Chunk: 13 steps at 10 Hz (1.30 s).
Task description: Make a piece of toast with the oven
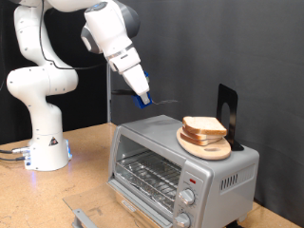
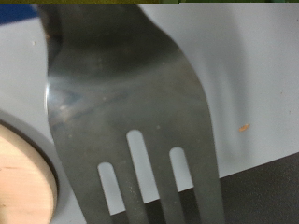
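The silver toaster oven (image 1: 180, 161) stands at the exterior view's lower right with its glass door (image 1: 95, 211) folded down. Its wire rack (image 1: 152, 176) looks bare. Pale bread slices (image 1: 204, 126) lie stacked on a round wooden board (image 1: 204, 147) on the oven's roof; I cannot tell a single slice apart from them. My gripper (image 1: 142, 95) is shut on the black handle of a slotted metal spatula (image 1: 167, 99), held above the roof to the left of the board. The wrist view is filled by the spatula blade (image 2: 140, 103), with the board's edge (image 2: 23, 182) beside it.
A black upright stand (image 1: 228, 114) rises behind the board on the oven roof. Two round knobs (image 1: 187, 198) sit on the oven's front right. The robot's white base (image 1: 43, 142) stands on the wooden table at the exterior view's left. A black curtain closes the back.
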{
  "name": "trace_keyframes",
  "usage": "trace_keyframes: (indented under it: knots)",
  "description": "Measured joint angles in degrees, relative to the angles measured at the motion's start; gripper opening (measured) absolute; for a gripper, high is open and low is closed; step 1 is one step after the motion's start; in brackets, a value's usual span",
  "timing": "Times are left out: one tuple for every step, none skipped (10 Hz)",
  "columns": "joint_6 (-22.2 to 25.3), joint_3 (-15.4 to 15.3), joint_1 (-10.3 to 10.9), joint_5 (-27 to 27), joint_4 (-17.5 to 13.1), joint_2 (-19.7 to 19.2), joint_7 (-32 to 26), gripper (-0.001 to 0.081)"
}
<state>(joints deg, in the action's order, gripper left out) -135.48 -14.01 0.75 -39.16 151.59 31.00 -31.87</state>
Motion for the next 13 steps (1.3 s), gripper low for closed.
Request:
trace_keyframes:
  knots:
    - [0.76,-0.05,-0.05,-0.54,0.00,-0.05,2.60,0.0368]
    - [1.33,-0.02,-0.19,-1.94,-0.28,-0.02,7.24,0.0368]
    - [2.21,0.16,-0.60,-3.23,-0.74,0.13,12.10,0.0368]
    - [2.79,0.62,-1.14,-4.19,-1.14,0.46,15.80,0.0368]
    - [2.80,1.26,-1.66,-4.89,-1.23,0.97,18.00,0.0368]
    - [1.96,2.07,-2.13,-6.16,-1.20,1.53,18.68,0.0368]
    - [0.77,3.12,-2.54,-7.84,-1.13,2.01,18.62,0.0368]
    - [-0.42,4.48,-2.86,-8.81,-1.08,2.29,18.09,0.0368]
    - [-1.29,5.81,-3.34,-9.05,-1.08,2.34,17.25,0.0368]
    - [-1.99,6.81,-3.96,-8.92,-1.08,2.26,16.49,0.0368]
    - [-2.55,7.49,-5.00,-8.24,-1.08,1.89,15.71,0.0368]
    - [-2.74,8.06,-6.31,-6.97,-1.10,1.22,15.06,0.0368]
    - [-2.75,8.63,-7.42,-5.93,-1.21,0.38,14.27,0.0368]
